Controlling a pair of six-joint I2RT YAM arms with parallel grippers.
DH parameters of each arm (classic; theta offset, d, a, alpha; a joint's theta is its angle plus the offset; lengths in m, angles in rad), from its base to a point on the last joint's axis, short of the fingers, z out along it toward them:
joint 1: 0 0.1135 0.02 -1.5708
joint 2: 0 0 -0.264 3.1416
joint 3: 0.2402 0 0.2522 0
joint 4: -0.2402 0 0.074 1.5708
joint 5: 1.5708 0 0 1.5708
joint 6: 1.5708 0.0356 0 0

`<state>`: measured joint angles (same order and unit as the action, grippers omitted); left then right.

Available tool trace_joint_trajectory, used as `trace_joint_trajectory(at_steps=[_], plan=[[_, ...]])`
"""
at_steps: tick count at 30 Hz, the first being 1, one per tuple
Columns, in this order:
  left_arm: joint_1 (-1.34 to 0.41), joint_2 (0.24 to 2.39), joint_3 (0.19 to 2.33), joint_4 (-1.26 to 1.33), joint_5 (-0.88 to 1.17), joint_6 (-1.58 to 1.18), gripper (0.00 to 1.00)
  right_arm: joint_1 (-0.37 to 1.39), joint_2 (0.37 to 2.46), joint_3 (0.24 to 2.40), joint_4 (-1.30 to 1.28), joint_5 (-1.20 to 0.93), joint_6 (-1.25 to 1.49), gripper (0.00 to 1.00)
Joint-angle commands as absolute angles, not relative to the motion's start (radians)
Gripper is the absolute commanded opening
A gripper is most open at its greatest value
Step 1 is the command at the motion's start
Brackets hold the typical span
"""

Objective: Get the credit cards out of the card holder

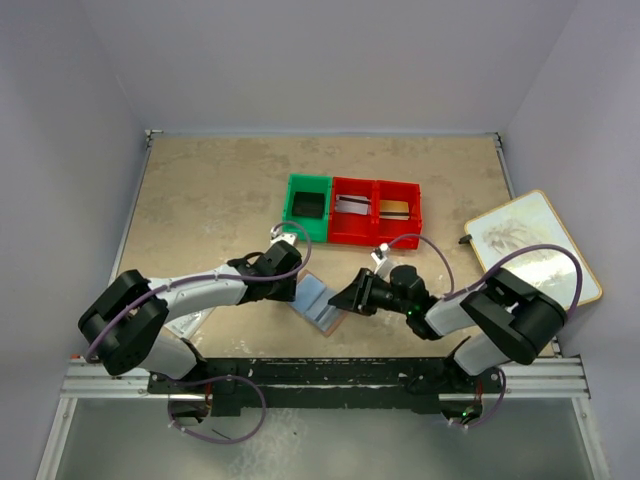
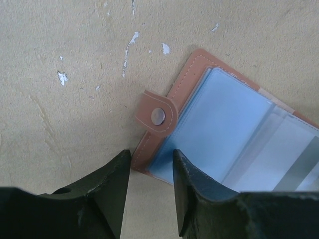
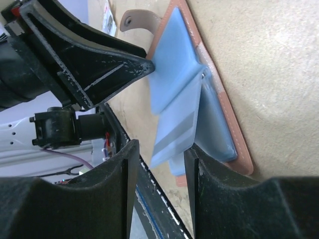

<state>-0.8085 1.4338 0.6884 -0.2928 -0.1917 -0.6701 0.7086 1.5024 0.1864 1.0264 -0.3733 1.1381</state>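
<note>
Leaves [image 3: 179,114] of blue-grey plastic are seen fanned up from the card holder [image 1: 318,303], which is laid open on the desk [image 1: 200,200] near its front edge, with the snap strap [image 2: 158,115] turned outward. The left claw [image 2: 151,157] is held partly open astride the holder's brown rim, one fingertip outside it and one over the lining; nothing is seen pinched. The right claw [image 3: 160,149] is likewise parted, and a clear leaf stands loosely in its gap.
</note>
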Motion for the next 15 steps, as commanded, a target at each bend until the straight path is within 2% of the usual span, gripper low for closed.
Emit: trace_joint_trajectory(at_steps=[1, 15], plan=[[-0.817, 1.43, 0.683, -0.262, -0.215, -0.653, 0.36, 0.715, 1.502, 0.227, 1.108, -0.406, 1.137, 0.44], [-0.821, 1.372, 0.676, -0.279, -0.27, -0.673, 0.34, 0.726, 1.626, 0.46, 0.932, -0.437, 1.019, 0.44]])
